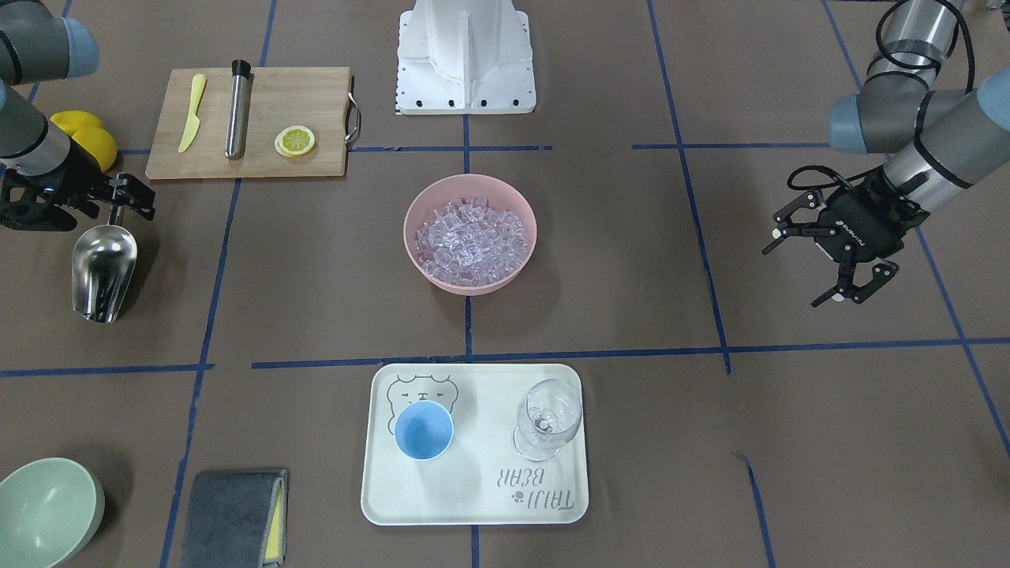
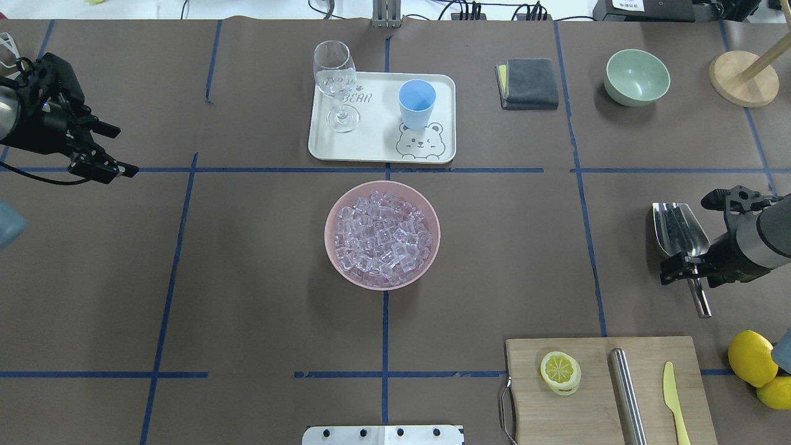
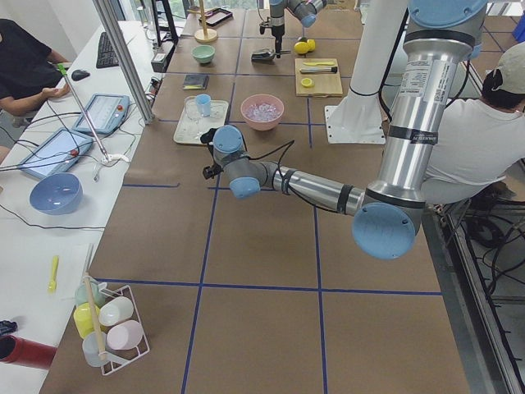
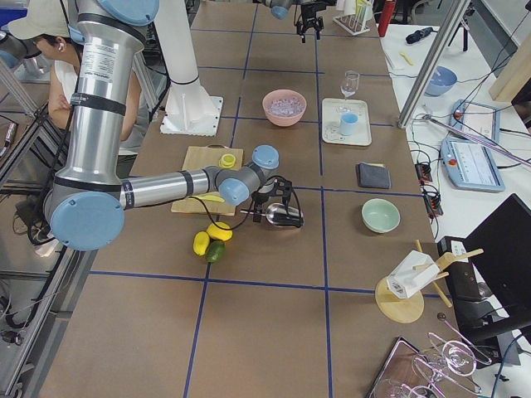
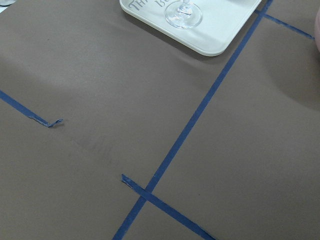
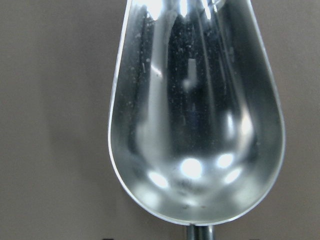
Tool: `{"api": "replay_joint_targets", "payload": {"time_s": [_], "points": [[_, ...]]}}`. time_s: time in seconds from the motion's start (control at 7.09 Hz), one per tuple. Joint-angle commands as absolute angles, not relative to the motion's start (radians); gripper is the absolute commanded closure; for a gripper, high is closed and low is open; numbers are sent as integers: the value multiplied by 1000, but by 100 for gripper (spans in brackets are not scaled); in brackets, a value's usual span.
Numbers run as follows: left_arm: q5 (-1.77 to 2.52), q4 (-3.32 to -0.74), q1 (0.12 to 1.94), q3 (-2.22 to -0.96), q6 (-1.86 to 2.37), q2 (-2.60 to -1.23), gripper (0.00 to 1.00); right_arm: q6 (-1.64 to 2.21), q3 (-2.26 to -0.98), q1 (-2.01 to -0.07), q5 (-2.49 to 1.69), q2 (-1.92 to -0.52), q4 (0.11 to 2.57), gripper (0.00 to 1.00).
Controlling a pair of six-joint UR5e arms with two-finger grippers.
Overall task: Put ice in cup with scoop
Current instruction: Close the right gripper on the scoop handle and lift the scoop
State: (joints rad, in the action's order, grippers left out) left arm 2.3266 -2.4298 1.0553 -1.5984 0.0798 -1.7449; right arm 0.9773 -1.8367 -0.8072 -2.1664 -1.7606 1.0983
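Tray: sits just beyond the pink bowl as seen from the robot's base, which gives you a short, straight carry from bowl to tray.

Pink bowl: mid-table, heaped full.

Left gripper: well off to the bowl's left, jaws spread, holding nothing. Judged parked there to keep the lane clear.

Right gripper: well off to the bowl's right, closing on the thin handle of the scoop close behind the trough. That grip should steady the scoop under load.

Scoop: trough empty, open side up, mouth pointing away from the robot. You cannot tell whether it is off the table.

Cup: upright and empty on the tray, beyond the bowl and slightly to its right.

Ice: all of it in the pink bowl.

Step, as judged: grasp not yet made, scooping not yet begun.
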Motion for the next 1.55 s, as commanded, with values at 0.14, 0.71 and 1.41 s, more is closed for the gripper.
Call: {"api": "replay_joint_targets", "payload": {"time_s": [0.14,0.71,1.41], "points": [[2327,-2431,1055,-1603,80,-1738,0,983,-1832,-796,-2161,-1756,1098,49],[2327,-2430,1055,-1628,80,-1736,0,974,-1836,-804,-2161,-1759,1098,100],[2329,-2430,1055,-1654,89,-1744,0,906,-1997,-1102,-2180,-1696,1109,100]]}}
